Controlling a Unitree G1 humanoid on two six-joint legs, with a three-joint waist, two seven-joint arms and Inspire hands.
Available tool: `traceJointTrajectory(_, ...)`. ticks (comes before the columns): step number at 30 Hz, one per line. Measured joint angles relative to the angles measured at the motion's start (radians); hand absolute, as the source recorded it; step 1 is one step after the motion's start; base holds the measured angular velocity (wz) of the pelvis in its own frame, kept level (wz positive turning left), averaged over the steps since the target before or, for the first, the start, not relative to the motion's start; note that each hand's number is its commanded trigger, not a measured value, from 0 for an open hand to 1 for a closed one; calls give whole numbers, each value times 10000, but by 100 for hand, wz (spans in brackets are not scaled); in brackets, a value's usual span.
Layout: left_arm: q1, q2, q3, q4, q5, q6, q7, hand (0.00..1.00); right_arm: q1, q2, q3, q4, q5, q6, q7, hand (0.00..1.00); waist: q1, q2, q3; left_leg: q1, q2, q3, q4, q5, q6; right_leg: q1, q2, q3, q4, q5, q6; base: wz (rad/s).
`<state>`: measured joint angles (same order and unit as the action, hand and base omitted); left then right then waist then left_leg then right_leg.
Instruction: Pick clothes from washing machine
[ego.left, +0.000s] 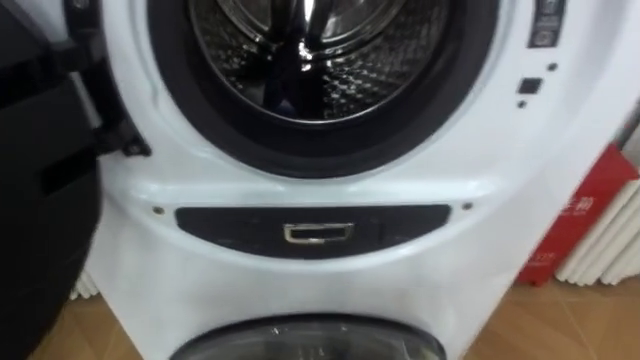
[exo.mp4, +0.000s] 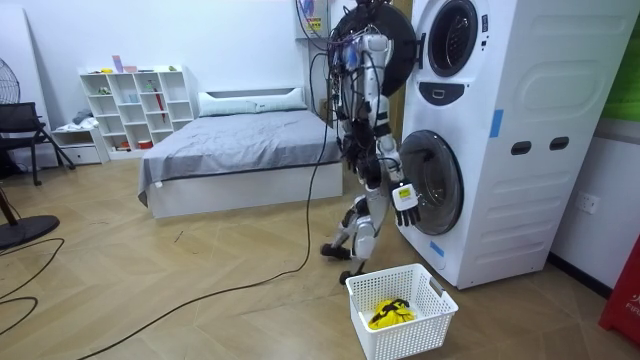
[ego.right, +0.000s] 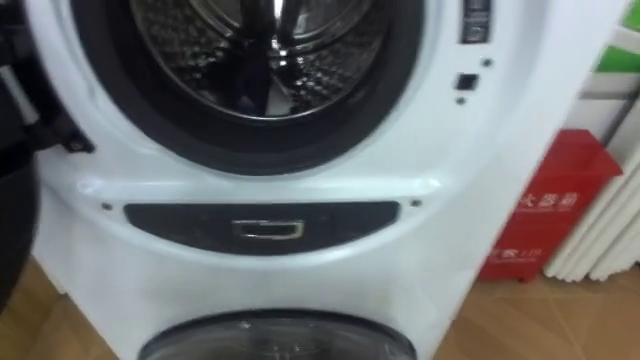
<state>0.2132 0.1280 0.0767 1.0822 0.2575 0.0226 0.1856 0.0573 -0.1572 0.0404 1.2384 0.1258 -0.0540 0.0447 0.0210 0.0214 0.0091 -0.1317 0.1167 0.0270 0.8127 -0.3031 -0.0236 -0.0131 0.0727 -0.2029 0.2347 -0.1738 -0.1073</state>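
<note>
First, raise the right hand (exo.mp4: 403, 200), hanging by the lower door (exo.mp4: 437, 185), pose not discernible, into the open drum (ego.left: 320, 60), clearing the dark seal (ego.left: 320, 150).

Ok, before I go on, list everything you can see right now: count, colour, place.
washing machine: one stacked tower, white, in front of the robot
upper drum: one, steel, at the top of the tower
upper door: one, dark, swung open
lower door: one, dark, shut
panel with handle: one, black, between the drums
basket: one, white, on the floor by the robot
cloth: one, yellow, in the basket
box: one, red, right of the machine
radiator: one, white, beside the box
bed: one, grey cover, behind the robot
shelf: one, white, by the bed
chair: one, black, far left
fan: one, dark, far left
right hand: black, hanging by the lower door
</note>
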Motion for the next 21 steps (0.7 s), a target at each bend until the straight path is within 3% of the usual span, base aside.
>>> traceJointTrajectory(1, -186, 4, 10, 14, -81, 36, -162, 0, -126, -141, 40, 7, 21, -18, -62, 0, -212, 271, -22, 177, 306, -116, 1023, 2, -23, -95, 191, -245, 82, 8, -95, -31)
traceJointTrajectory(3, -883, 73, -20, 0, -141, 17, -246, 0, -154, -198, 7, -15, 81, 11, -262, 0, -574, 385, -10, 604, 489, -318, 1245, 185, -339, -488, 187, -640, 349, 19, -143, 14)
traceJointTrajectory(5, -1974, 59, -262, -65, -402, -116, -278, 0, -357, -206, -179, 23, 240, -13, -434, 0, -764, 454, 15, 1615, 564, -669, 203, 374, -687, -1290, 63, -936, 959, 37, -165, 21)
traceJointTrajectory(6, -2231, 57, -436, -78, -537, -193, -288, 0, -419, -207, -241, 22, 245, -10, -457, 0, -808, 488, 10, 1847, 633, -763, -230, 380, -698, -1507, 31, -1075, 1077, 63, -167, 26)
traceJointTrajectory(7, -2774, 39, -751, -52, -704, -328, -334, 0, -574, -185, -253, 10, 251, -4, -517, 0, -873, 616, -47, 2274, 772, -880, -1345, 356, -733, -1998, -50, -1268, 1359, 141, -154, 34)
traceJointTrajectory(8, -3157, 21, -1015, -78, -719, -408, -420, 0, -789, -147, -258, 21, 243, 37, -570, 0, -879, 585, -15, 2722, 887, -844, -2715, -377, -1074, -2414, -147, -1392, 1611, 319, -133, 33)
traceJointTrajectory(10, -3438, -17, -1447, -109, -688, -414, -469, 0, -995, -92, -289, 7, 219, 155, -562, 0, -919, 602, -13, 3126, 982, -550, -4548, -1060, -1072, -2912, -259, -1427, 1621, 794, -55, 34)
traceJointTrajectory(12, -3462, -38, -1891, -79, -669, -415, -493, 0, -1150, -63, -432, -113, 173, 272, -538, 0, -939, 613, -5, 3172, 761, -314, -5544, -1326, -747, -3238, -447, -1106, 1454, 1338, 276, 47)
traceJointTrajectory(13, -3369, -49, -2067, 26, -609, -390, -525, 0, -1090, -50, -513, -110, 181, 293, -498, 0, -934, 531, -13, 3055, 460, -328, -5672, -1338, -576, -3223, -564, -681, 1088, 1811, 571, 24)
traceJointTrajectory(14, -3006, -19, -2146, 128, -600, -387, -534, 0, -1013, -46, -526, -145, 242, 320, -417, 0, -839, 380, -34, 2894, 61, -313, -5563, -1155, -239, -3098, -771, -319, 538, 2398, 789, 11)
traceJointTrajectory(15, -2817, -6, -2165, 173, -599, -369, -562, 0, -971, -49, -519, -247, 243, 321, -410, 0, -769, 356, -28, 2803, -85, -295, -5534, -1098, -136, -3021, -872, -224, 237, 2709, 870, -9)
traceJointTrajectory(17, -2157, 120, -2175, 220, -703, -359, -613, 0, -728, -49, -230, -411, 504, 268, -360, 0, -752, 134, -23, 2527, -790, -46, -5391, -829, 417, -2738, -1425, 123, -749, 3684, 1215, 7)
traceJointTrajectory(18, -2042, 155, -2176, 225, -735, -360, -609, 0, -680, -47, -213, -404, 643, 261, -313, 0, -785, 94, -10, 2470, -909, 39, -5371, -794, 555, -2699, -1559, 124, -861, 3828, 1282, 28)
traceJointTrajectory(19, -1948, 217, -2160, 318, -907, -365, -600, 0, -648, -45, -225, -351, 842, 252, -228, 0, -858, 26, 34, 2374, -1056, 415, -5358, -707, 752, -2646, -1786, 137, -780, 3836, 1299, 34)
traceJointTrajectory(20, -1880, 219, -2104, 371, -920, -368, -578, 0, -664, -58, -264, -343, 891, 238, -167, 0, -942, 88, 50, 2290, -975, 849, -5384, -576, 755, -2627, -1820, 158, -142, 3326, 1333, 47)
traceJointTrajectory(21, -1859, 203, -2077, 375, -930, -377, -573, 0, -662, -60, -270, -343, 936, 208, -143, 0, -1018, 153, 56, 2281, -898, 1008, -5443, -461, 721, -2561, -1828, 143, 424, 2777, 1333, 74)
